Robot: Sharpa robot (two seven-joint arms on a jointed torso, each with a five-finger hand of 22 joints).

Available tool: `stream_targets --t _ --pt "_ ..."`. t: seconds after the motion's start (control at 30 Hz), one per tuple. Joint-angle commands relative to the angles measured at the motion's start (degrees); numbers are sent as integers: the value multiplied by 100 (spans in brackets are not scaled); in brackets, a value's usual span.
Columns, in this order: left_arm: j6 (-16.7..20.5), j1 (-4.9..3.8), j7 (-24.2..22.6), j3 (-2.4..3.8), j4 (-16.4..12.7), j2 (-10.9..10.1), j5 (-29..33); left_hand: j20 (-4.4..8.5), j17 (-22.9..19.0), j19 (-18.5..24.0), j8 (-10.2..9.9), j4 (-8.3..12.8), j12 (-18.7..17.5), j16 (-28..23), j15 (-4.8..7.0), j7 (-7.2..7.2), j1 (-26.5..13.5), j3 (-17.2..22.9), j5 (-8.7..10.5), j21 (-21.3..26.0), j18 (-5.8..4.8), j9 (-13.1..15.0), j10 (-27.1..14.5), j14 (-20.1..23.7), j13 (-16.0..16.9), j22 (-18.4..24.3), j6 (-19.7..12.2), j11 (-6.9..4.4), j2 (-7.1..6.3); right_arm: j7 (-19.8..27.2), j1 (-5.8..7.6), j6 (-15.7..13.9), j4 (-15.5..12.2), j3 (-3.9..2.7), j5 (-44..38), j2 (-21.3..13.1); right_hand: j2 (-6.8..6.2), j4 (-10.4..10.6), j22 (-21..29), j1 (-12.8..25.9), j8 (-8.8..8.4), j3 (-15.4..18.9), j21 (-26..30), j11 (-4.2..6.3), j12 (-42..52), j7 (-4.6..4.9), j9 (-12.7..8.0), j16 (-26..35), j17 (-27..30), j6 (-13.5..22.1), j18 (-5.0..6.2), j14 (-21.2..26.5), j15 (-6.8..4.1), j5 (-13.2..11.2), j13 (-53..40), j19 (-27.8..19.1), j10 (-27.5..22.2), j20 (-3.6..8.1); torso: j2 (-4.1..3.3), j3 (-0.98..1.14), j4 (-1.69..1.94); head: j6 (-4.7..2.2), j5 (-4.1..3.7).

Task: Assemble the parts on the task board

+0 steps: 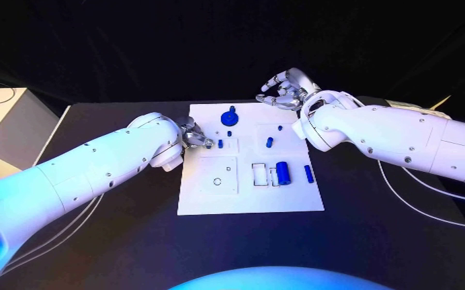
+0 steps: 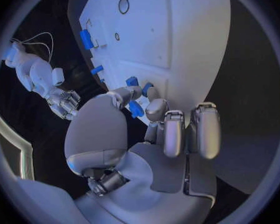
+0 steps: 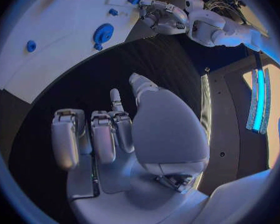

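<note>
Head view: the left hand [image 1: 194,134] sits at the task board's [image 1: 248,189] left edge; the right hand [image 1: 284,91], fingers curled around nothing, hovers off the far corner. Left wrist view: the fingers [image 2: 154,108] pinch a small blue part [image 2: 136,108] over the board edge. Right wrist view: curled fingers [image 3: 104,134] over the black table [image 3: 77,89].

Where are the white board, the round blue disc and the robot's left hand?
task board [image 1: 208,199]: head view, bare near corner.
round blue disc [image 1: 230,117]: head view, its middle.
left hand [image 1: 193,133]: head view, middle of the hand.
</note>
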State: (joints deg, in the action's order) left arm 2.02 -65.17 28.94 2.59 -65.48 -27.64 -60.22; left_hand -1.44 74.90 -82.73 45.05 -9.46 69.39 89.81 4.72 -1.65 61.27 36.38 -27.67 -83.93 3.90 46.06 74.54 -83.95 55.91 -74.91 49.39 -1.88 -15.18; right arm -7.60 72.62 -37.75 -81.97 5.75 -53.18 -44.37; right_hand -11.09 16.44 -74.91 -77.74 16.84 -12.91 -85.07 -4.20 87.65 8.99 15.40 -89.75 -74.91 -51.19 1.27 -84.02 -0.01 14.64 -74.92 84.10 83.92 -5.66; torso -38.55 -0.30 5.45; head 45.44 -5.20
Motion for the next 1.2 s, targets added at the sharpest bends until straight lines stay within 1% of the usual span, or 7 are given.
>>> stream_targets --t 0.03,0.73,0.8,0.83,1.13,1.17,1.2 --pt "-151 68 130 -42 -11 -19 -81 37 1510 -10 -38 -116 -36 19 32 -38 -16 -254 8 27 -81 -8 -48 -605 -22 -142 25 -3 -4 46 -2 29 -10 -2 -60 -8 -1 -10 -1029 61 24 11 10 -17 -20 6 6 32 -1373 40 24 -564 5 20 -1274 348 313 -19 -1 -5 1 -5 -8" --pt "168 68 72 4 -306 -279 -103 28 1510 -19 -66 -646 -49 19 5 -76 125 -1121 65 35 -82 -24 -109 -605 -56 -150 -19 31 -41 50 -6 17 -4 -2 -60 -30 -3 -6 -1022 69 23 14 18 -18 -31 7 7 34 -1368 48 26 -563 5 20 -1264 345 300 -19 0 -8 3 -23 -24" --pt "243 68 51 31 -344 -309 -85 20 1510 -13 -80 -722 -72 19 -9 -93 93 -1338 292 43 -79 -32 -142 -605 -93 -139 -42 47 -7 51 -8 19 -4 -2 -60 -31 -3 -6 -1022 69 23 14 18 -18 -31 7 7 34 -1368 48 26 -563 5 20 -1264 345 300 -19 0 -9 2 -26 -28" --pt "276 69 43 45 -362 -325 -76 13 1510 -8 -94 -726 -99 19 -21 -107 65 -1478 548 47 -78 -39 -179 -605 -137 -133 -68 61 38 51 -9 20 -4 -2 -60 -32 -3 -6 -1022 69 23 14 18 -18 -31 7 7 34 -1368 48 26 -563 5 20 -1264 345 300 -19 -1 -6 2 -29 -29" --pt "452 70 -56 140 -503 -438 66 -26 1510 19 -107 -745 -159 19 -52 -137 39 -2267 793 75 -67 -60 -303 -605 -275 -94 -162 94 316 52 -17 18 -7 -2 -59 -43 -3 -2 -1020 78 23 16 21 -19 -35 8 8 35 -1367 55 26 -562 6 20 -1260 344 295 -19 5 -6 6 -41 -33" --pt "466 71 -76 149 -514 -446 102 -29 1510 22 -95 -747 -150 19 -56 -134 13 -2586 1082 77 -66 -66 -308 -605 -282 -94 -156 94 430 52 -18 18 -8 -2 -59 -44 -3 -2 -1020 78 23 16 21 -19 -35 8 8 35 -1367 55 26 -562 6 20 -1260 344 295 -19 4 -5 5 -46 -32" --pt "477 71 -96 157 -524 -452 134 -32 1510 24 -88 -747 -146 19 -55 -138 50 -2816 1210 80 -65 -70 -314 -605 -291 -92 -162 88 525 52 -19 17 -8 -2 -59 -45 -3 -2 -1020 78 23 16 21 -19 -35 8 8 35 -1367 55 26 -562 6 20 -1260 344 295 -19 5 -7 6 -49 -32"
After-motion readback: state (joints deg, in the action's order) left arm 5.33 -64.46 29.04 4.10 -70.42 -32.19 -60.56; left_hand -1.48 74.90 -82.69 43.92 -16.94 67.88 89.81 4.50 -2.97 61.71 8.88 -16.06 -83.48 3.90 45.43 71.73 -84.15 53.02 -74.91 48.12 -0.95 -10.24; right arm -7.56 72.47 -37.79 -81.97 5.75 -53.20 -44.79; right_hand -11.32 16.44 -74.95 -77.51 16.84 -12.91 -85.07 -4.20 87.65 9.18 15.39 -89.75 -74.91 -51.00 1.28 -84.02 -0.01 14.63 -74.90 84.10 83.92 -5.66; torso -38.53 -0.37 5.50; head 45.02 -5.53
